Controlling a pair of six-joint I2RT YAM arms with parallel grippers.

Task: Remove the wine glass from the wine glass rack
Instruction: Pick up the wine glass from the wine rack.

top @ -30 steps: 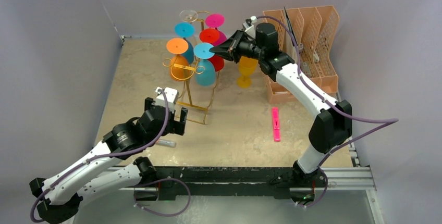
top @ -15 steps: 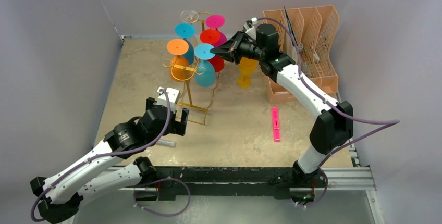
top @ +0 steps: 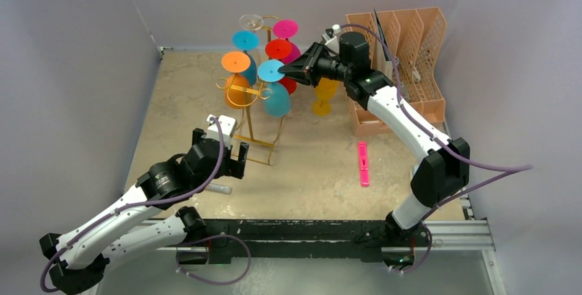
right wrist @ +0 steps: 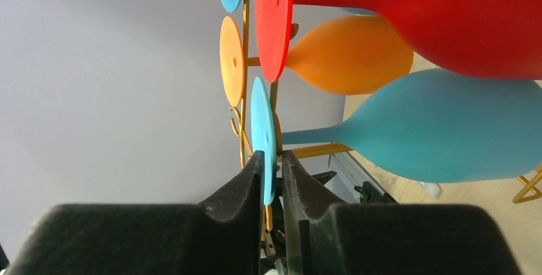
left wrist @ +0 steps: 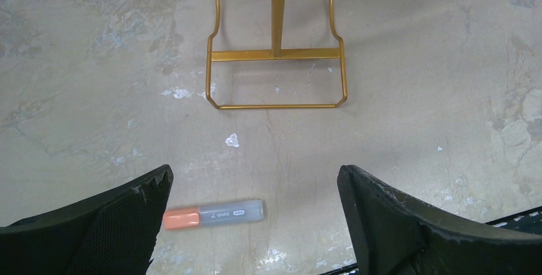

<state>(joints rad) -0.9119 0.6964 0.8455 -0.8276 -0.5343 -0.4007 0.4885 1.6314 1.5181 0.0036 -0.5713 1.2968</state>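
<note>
Right wrist view: my right fingers (right wrist: 271, 167) are pinched narrow on the round foot of the turquoise plastic wine glass (right wrist: 447, 128).
The glass hangs bowl-down on the tall gold wire rack (top: 249, 125), with the red glass (right wrist: 460, 19) and the orange glass (right wrist: 348, 54) just beside it. I judge the grasp made and the lift-off not yet begun. Next, the foot must slide out of its hook without knocking those neighbours. My left fingers (left wrist: 254, 176) hang wide apart, holding nothing, well above the tabletop (left wrist: 415, 96) near the rack's base.
</note>
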